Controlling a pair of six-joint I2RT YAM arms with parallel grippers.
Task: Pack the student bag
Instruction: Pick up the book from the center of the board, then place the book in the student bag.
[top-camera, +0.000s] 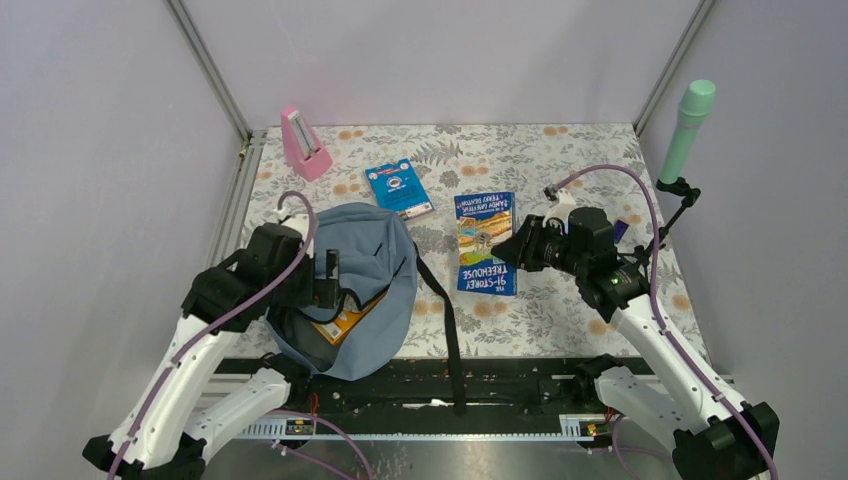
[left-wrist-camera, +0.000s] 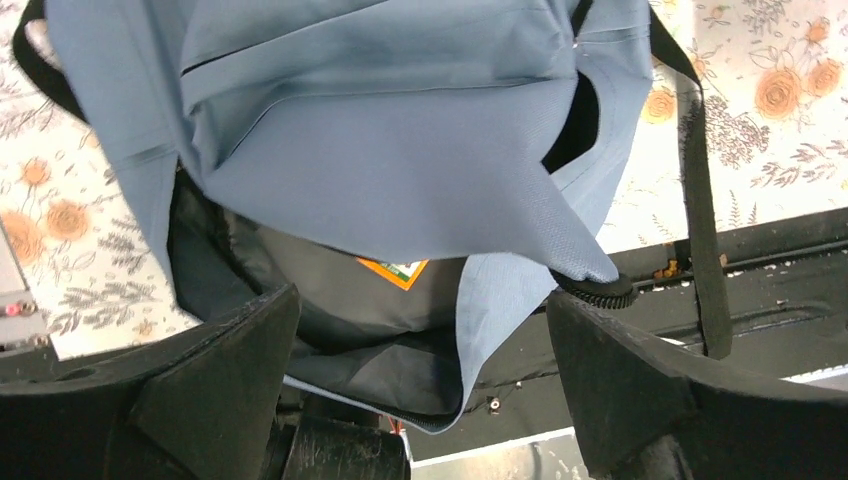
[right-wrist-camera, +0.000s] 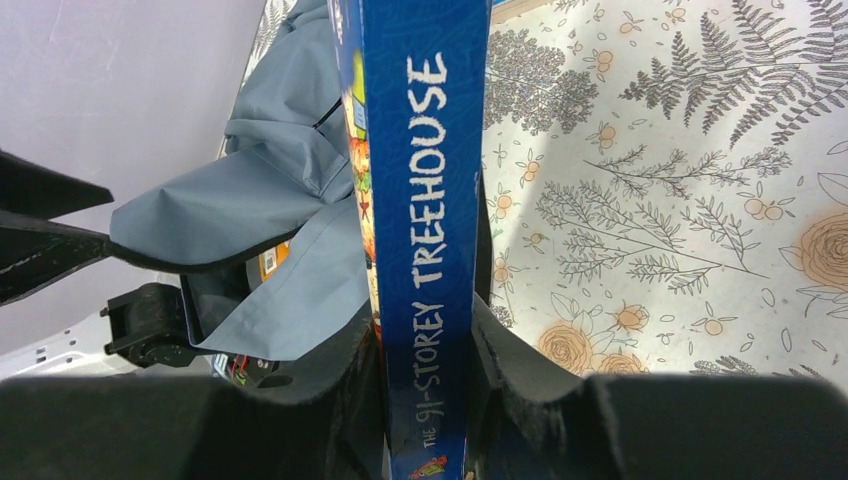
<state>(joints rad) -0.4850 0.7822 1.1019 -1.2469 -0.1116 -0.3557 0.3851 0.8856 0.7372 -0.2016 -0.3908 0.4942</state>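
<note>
Nearest me, the bag (left-wrist-camera: 400, 130) lies on the left side of the table (top-camera: 560, 170). Its lower end hangs over the black rail (top-camera: 520, 385) at the near edge. Its mouth faces my left arm, and the grey-blue top flap is folded back over the body. A black strap (top-camera: 447, 320) trails from its right side down across the rail.

My left gripper (left-wrist-camera: 420, 300) hangs at that mouth with the jaws spread wide and nothing in their grip. In the left wrist view the flap's corner and the dark lining sit between the two fingers, and I cannot tell whether either finger touches the fabric. An orange corner (left-wrist-camera: 395, 270) of something shows inside the bag, under the flap.

To the right of the bag, my right gripper (right-wrist-camera: 425, 340) is clamped on the book (right-wrist-camera: 425, 150), one finger on each cover partway along the spine. The spine faces the right wrist camera and reads "The 91-Storey Treehouse". From above, the book's cover faces up and the book sits just right of the strap, close to the bag but apart from it. I cannot tell whether it is clear of the table.

Further back, a small blue booklet (top-camera: 399, 189) lies flat just beyond the bag. A pink wedge (top-camera: 303, 143) stands at the far left corner. A green tube (top-camera: 688, 130) on a black stand rises at the far right edge.
</note>
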